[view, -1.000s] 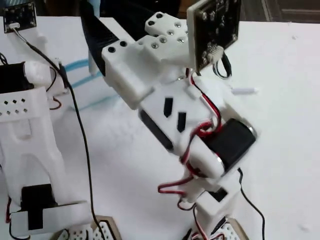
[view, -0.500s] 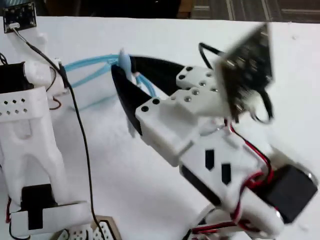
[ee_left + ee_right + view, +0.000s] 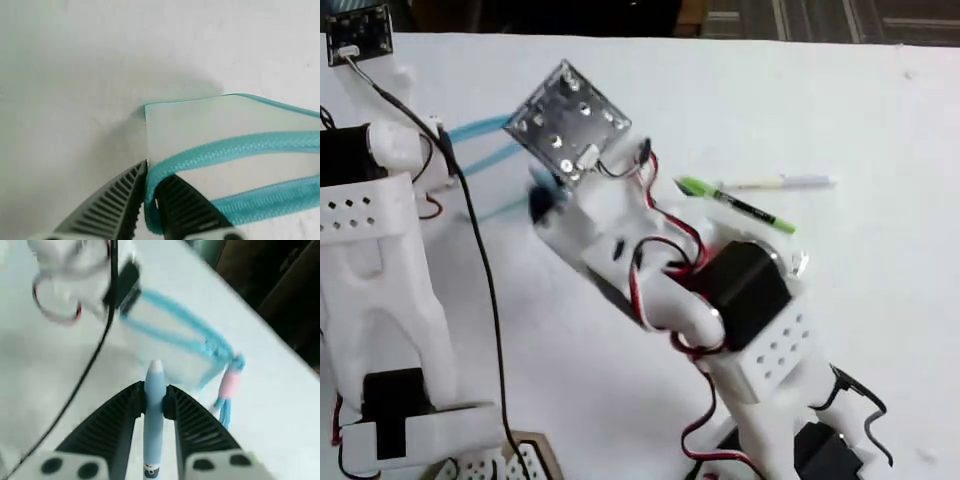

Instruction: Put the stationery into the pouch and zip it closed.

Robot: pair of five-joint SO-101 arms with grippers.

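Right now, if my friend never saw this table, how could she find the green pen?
Look at the white table in the high view and find the arm with red wires in the middle. Just past its black motor lie two pens. The green pen is the slanted one, bright green with a black middle; the pale pen beside it is whitish.

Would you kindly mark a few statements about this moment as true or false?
1. The right gripper grips a blue pen. True.
2. The left gripper is open, clear of the pouch. False: it is shut on the pouch's edge beside the zip.
3. A green pen lies on the table. True.
4. The blue pen is already inside the pouch. False: it sits between the right gripper's fingers, tip pointing at the pouch.
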